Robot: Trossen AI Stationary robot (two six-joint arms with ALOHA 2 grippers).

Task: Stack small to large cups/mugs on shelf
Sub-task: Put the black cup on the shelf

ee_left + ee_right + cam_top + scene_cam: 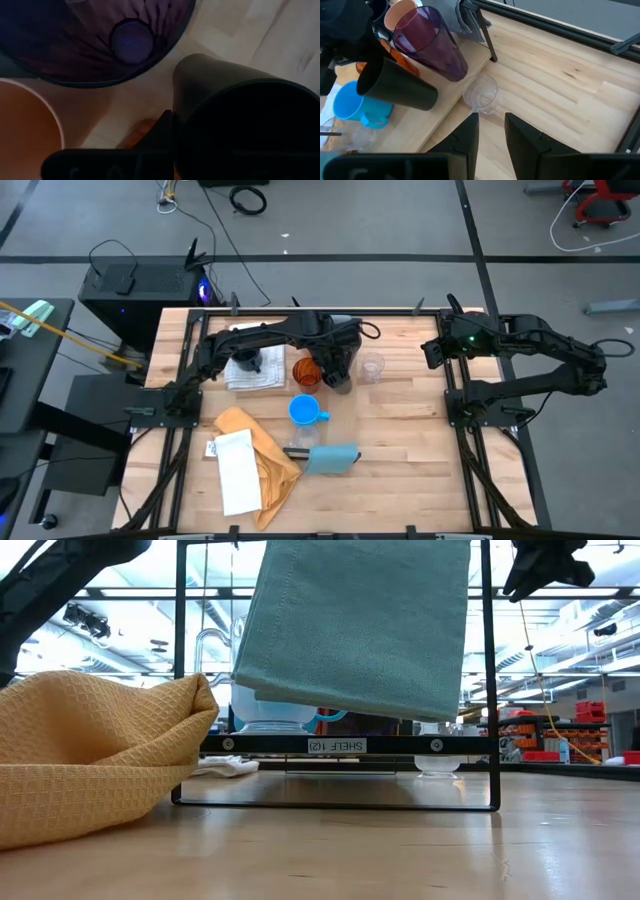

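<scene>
Half the black cup (245, 130) cut off

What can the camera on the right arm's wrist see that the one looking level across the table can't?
Only the right wrist view shows the cups plainly: the black cup tilted in the left gripper, the purple translucent cup, an orange cup behind it, the bright blue mug and the clear glass on the tabletop, plus the right gripper with its fingers apart, holding nothing.

Only the low view shows the yellow cloth and a label reading SHELF.

Both show the pale wooden tabletop.
</scene>
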